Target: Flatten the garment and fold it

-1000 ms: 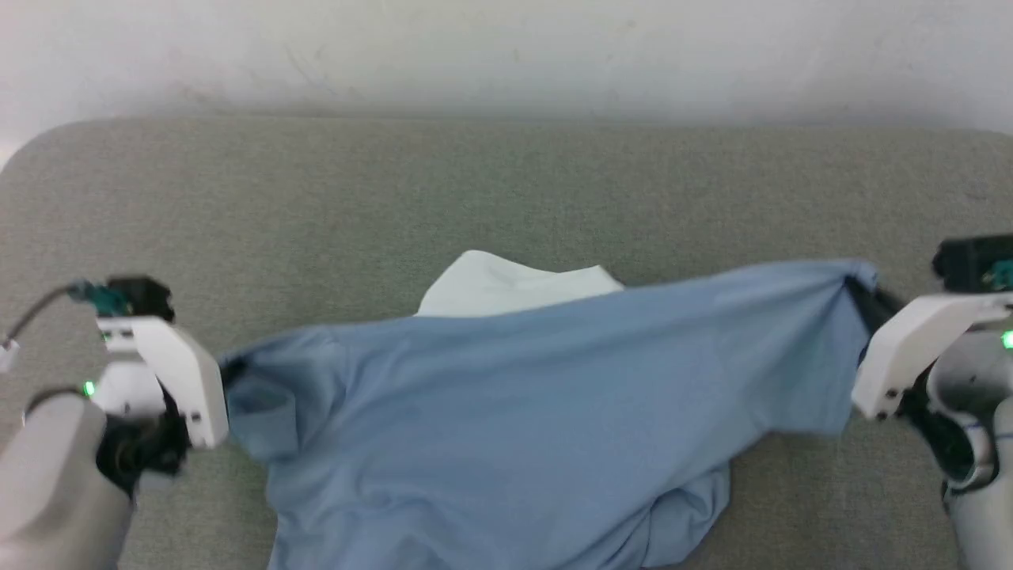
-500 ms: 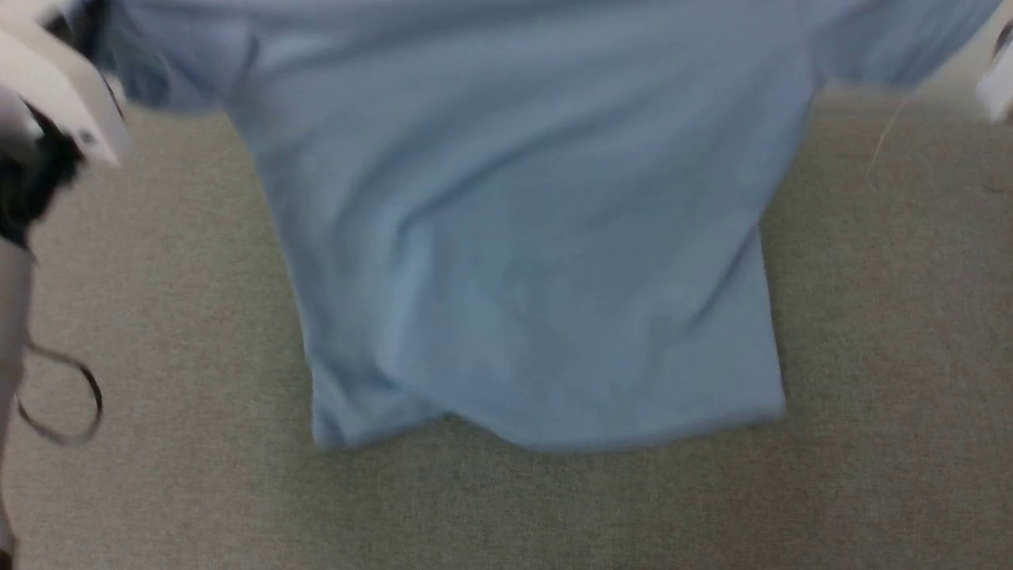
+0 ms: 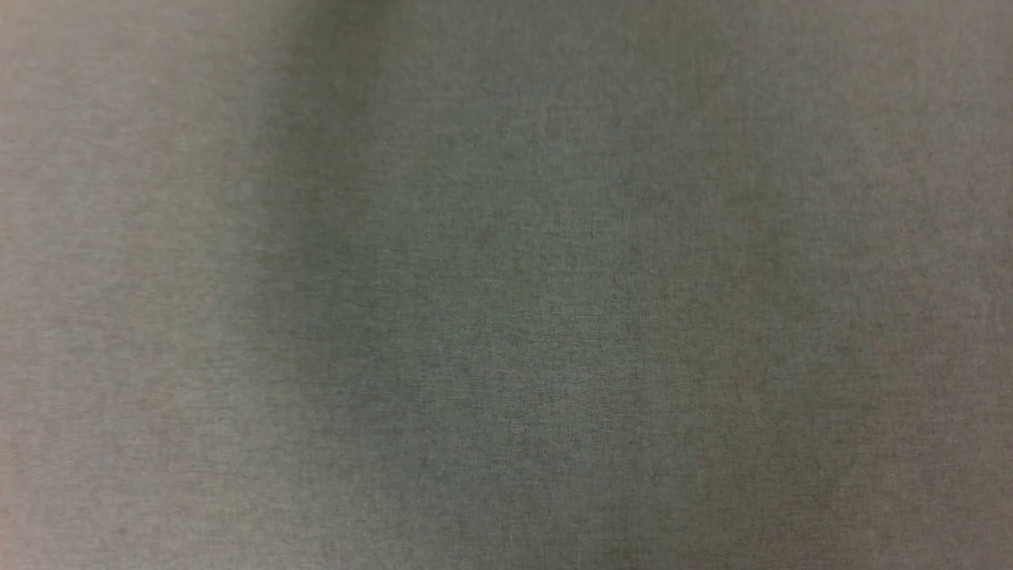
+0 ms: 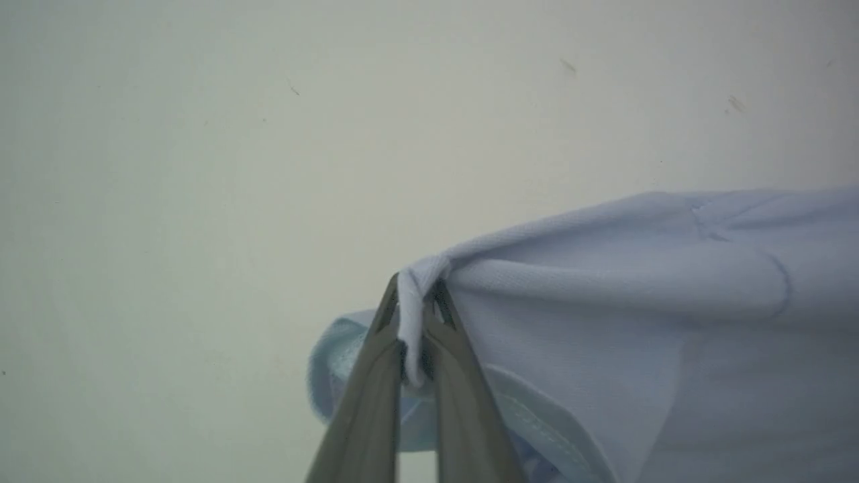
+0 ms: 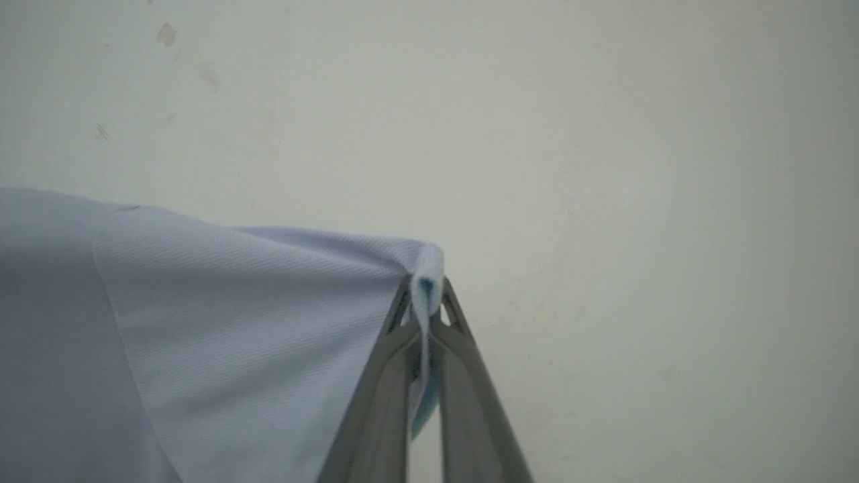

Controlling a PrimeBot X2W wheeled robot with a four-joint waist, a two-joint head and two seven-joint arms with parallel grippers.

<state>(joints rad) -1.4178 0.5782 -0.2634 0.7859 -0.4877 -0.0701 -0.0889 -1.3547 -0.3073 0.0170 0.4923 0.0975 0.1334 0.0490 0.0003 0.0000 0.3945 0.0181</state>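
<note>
"Where is the shirt?"

"The light blue, soft knit, short-sleeved garment hangs from my two arms in front of a pale, faintly marked wall. Its upper edge runs from one grip toward the other."

"And your jaws?"

"My left gripper is pinched tight on a bunched, whitish fold at the cloth's edge. A curled stitched hem sags just beside my fingers. My right gripper is clamped on a small folded corner of the blue knit."

"What does your head see?"

"A grey-green woven surface, with a soft shadow left of the middle."
</note>
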